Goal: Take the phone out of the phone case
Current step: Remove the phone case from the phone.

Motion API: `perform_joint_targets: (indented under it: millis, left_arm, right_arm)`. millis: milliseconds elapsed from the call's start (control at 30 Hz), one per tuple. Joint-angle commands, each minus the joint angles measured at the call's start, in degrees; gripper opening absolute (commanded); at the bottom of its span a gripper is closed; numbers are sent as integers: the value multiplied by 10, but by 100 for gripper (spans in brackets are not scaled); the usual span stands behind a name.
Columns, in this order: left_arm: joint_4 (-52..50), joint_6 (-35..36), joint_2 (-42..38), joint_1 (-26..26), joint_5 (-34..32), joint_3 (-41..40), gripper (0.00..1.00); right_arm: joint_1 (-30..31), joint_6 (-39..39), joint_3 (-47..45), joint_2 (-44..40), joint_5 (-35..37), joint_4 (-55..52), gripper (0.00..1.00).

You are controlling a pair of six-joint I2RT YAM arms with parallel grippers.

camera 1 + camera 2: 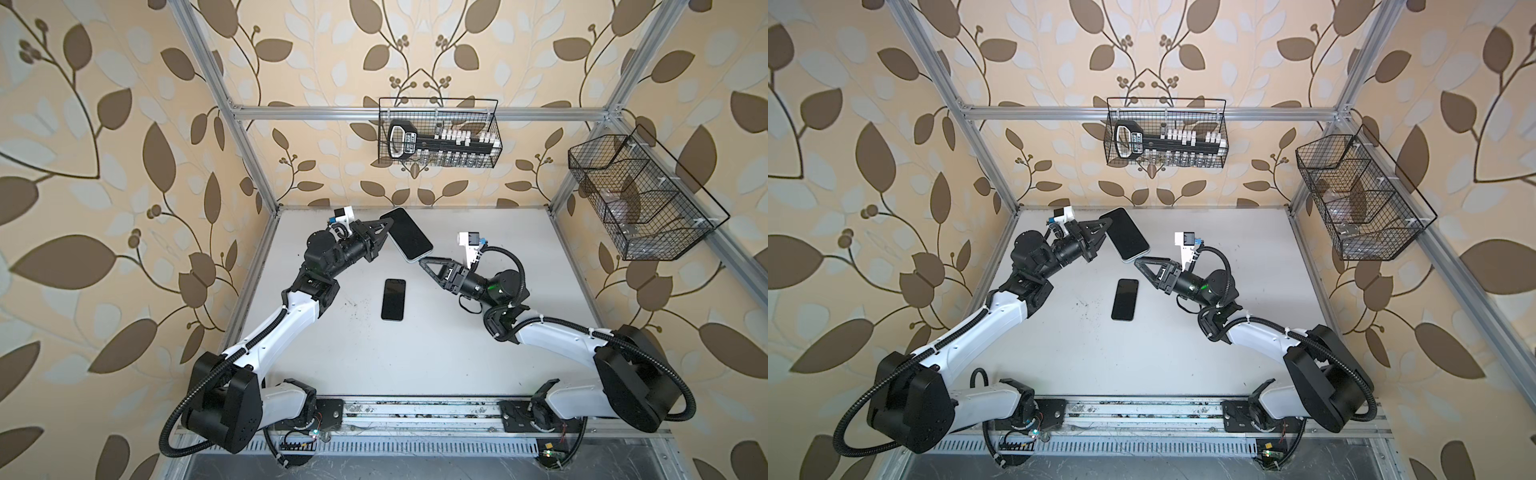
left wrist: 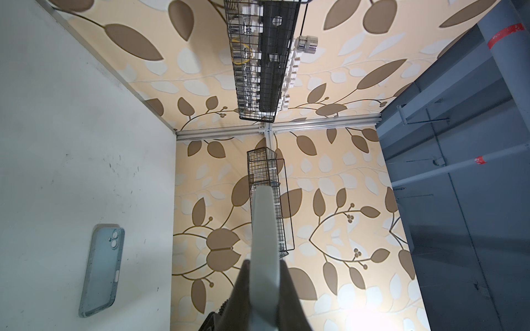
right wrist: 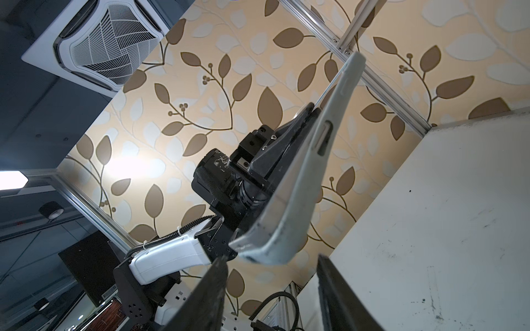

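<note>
- White worktop [image 1: 415, 353], scuffed, with dark specks here and there.
- One flat phone-shaped slab [image 1: 393, 299] lies on it mid-frame in both top views; can't tell if it's the phone or the case.

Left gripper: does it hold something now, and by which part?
The left gripper holds the cased phone in the air, fingers shut on one long edge. The right gripper is open and holds nothing.

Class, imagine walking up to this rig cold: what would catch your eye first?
First, the cased phone, held tilted in the air near the back of the table by the shut left gripper. Next, the open right gripper, poised at the phone's nearest corner, and a second handset lying flat mid-table.
</note>
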Motion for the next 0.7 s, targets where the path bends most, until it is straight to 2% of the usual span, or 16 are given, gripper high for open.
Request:
perform_joint_targets:
  millis: [0, 667]
  left_arm:
    - [57, -9, -20, -2, 11, 4, 0]
    - [70, -25, -21, -3, 12, 12, 0]
  right_arm:
    - [-3, 3, 17, -12, 0, 24, 51]
    - [-6, 3, 17, 5, 5, 19, 51]
